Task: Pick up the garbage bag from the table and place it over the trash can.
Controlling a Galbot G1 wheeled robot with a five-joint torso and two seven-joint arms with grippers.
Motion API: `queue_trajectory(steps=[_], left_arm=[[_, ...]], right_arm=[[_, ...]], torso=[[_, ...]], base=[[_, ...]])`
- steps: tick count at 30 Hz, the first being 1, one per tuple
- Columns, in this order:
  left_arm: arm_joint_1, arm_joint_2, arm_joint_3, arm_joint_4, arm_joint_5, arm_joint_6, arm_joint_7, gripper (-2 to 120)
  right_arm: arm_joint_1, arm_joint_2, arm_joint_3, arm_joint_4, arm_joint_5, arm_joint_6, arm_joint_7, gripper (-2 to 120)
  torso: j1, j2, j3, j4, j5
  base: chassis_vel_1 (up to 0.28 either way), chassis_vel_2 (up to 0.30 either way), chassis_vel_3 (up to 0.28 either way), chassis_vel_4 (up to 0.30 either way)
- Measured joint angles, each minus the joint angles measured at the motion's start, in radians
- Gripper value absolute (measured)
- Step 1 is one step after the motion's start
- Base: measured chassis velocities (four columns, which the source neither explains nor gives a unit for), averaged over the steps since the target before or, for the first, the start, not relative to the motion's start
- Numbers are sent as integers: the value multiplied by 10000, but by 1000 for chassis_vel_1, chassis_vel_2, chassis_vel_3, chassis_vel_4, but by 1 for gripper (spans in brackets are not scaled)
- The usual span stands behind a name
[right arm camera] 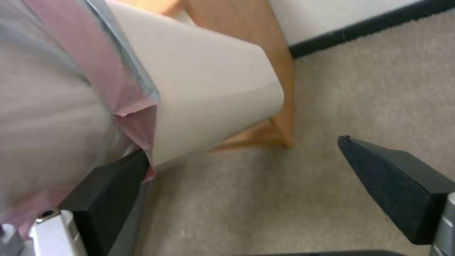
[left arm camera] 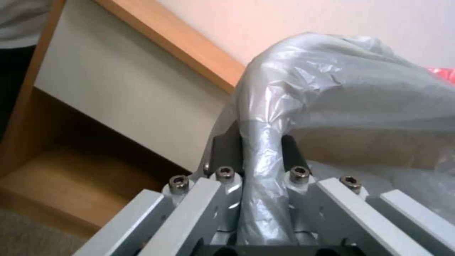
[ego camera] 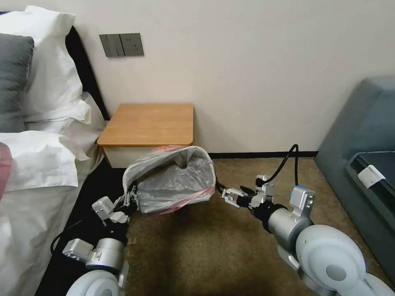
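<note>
Brown carpet [ego camera: 214, 246] covers the floor between a white-sheeted bed [ego camera: 37, 176] and a blue-grey sofa [ego camera: 362, 135]. Nearest, both arms reach forward and low. The left gripper [ego camera: 131, 200] is clamped on the rim of the trash can, with thin crinkled film bunched between its dark pads [left arm camera: 227, 149]. The right gripper [ego camera: 227, 194] sits just beside the bag's far side, fingers [right arm camera: 393, 181] spread wide with bare carpet between them; one pad lies against the pinkish-red edge. Translucent grey film drapes over the trash can [right arm camera: 208, 96], whose smooth cream wall shows below the hem; its bottom end is in sight. Behind stands the table [ego camera: 150, 123], its wooden top bare.
</note>
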Motion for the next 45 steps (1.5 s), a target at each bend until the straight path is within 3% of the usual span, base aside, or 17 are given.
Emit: queue_trajectory(steps=[8,11,16,20,24,31,33,34,36,37,38,39,40,41,42,45], left_arm=[[50,48,73,-36,143,-48,81,5],[152,73,34,-237,143,-33,82,5],[234,76,-5,-323,140,-4,71,5],[239,54,-44,-287,190,13,-155,5],[158,87,-111,-274,381,122,-471,5],[20,403,-134,-52,530,369,-896,5],[12,582,-47,21,880,439,-1045,5],[12,582,-47,21,880,439,-1045,5],[7,715,63,126,1545,557,-1210,5],[10,777,116,180,1943,631,-1311,5],[10,777,116,180,1943,631,-1311,5],[28,821,146,192,2205,696,-1374,5],[74,867,179,189,2549,771,-1473,5],[118,877,191,146,2741,844,-1523,5],[118,877,191,146,2741,844,-1523,5],[156,872,193,18,3212,906,-1540,5]], right_arm=[[144,295,-176,-1272,-1578,-221,-745,100],[253,508,-290,-2034,-2636,134,-1653,100],[303,761,-357,-2510,-3399,467,-2086,100],[-488,706,-111,-1651,-3665,774,-1953,100],[-1608,243,342,281,-3558,1092,-1765,100],[-1751,-409,549,1087,-3403,1138,-588,100],[-1346,-1217,880,1087,-3468,1488,-1628,100],[-1346,-1217,880,1087,-3468,1488,-1628,100],[-258,-2410,788,1088,-3638,1754,-4088,100],[466,-2869,459,1095,-3714,1741,-5281,96],[466,-2869,459,1095,-3714,1741,-5281,96],[1332,-3221,-125,1056,-4016,1653,-6448,92],[2792,-3479,-1394,645,-4685,1529,-7788,88],[4205,-3473,-2715,262,-5188,1381,-8405,83],[4205,-3473,-2715,262,-5188,1381,-8405,83],[6967,-2827,-5610,-509,-5718,890,-8643,69]], torso=[[0,0,0,0,-4],[1,0,0,0,-2],[0,0,1,3,1],[1,0,0,1,0],[1,0,0,-2,-5],[0,0,0,-1,2],[0,0,-1,-4,2],[0,0,-1,-4,2],[0,0,0,0,-2],[0,0,0,2,-5],[0,0,0,2,-5],[0,1,0,0,-6],[1,1,0,1,-8],[0,0,2,1,1],[0,0,2,1,1],[0,0,2,4,-2]], base=[[0,0,0,0],[0,0,0,0],[0,0,0,0],[0,0,0,0],[0,0,0,0],[0,0,0,0],[0,0,0,0],[0,0,0,0],[0,0,0,0],[0,0,0,0],[0,0,0,0],[0,0,0,0],[0,0,0,0],[0,0,0,0],[0,0,0,0],[0,0,0,0]])
